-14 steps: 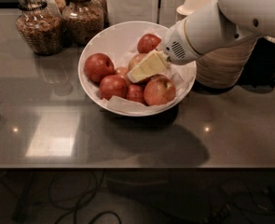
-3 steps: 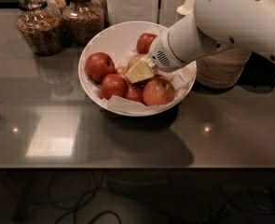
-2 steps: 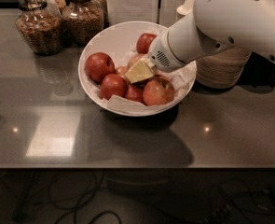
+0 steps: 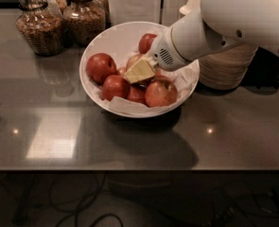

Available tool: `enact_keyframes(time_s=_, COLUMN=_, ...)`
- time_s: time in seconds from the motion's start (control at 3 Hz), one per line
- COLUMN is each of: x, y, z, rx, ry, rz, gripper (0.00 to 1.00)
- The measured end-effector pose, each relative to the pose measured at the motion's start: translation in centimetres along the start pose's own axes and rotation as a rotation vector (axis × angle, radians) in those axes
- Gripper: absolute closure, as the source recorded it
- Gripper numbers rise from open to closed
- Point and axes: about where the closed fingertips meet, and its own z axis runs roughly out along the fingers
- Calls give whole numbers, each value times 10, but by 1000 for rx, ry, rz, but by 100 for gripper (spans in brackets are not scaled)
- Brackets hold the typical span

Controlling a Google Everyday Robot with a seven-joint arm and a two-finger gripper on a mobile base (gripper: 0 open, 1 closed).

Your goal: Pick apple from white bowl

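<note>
The white bowl [image 4: 99,41] stands at the middle back of the dark table and is lined with crumpled white paper. It holds several apples, most of them deep red [image 4: 100,66]. A paler apple [image 4: 133,59] shows only as a sliver in the bowl's middle, mostly hidden behind my gripper. My gripper [image 4: 139,71], with its yellowish tip, reaches in from the right on the white arm [image 4: 233,18] and sits low among the apples, right against the pale one.
Two glass jars [image 4: 37,30] of brown food stand at the back left. A stack of beige disposable bowls [image 4: 226,65] stands right of the white bowl, under the arm. A white box [image 4: 134,1] is behind. The table's front edge [image 4: 129,169] has cables below.
Since the earliest frame my gripper has moved a little left and lower into the bowl. Over the last second my arm has shifted slightly.
</note>
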Motion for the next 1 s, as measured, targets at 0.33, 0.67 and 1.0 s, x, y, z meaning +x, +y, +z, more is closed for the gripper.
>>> enact_keyframes(time_s=0.33, x=-4, y=6, z=-7, rx=-50, ry=-22, rz=-2, gripper=100)
enact_keyframes(time_s=0.67, x=-16, y=-4, z=-47, rx=-119, ry=-117, rz=12, gripper=100)
enact_keyframes(time_s=1.0, x=-34, y=-21, z=-89, rx=-194, ry=-228, rz=10, gripper=100)
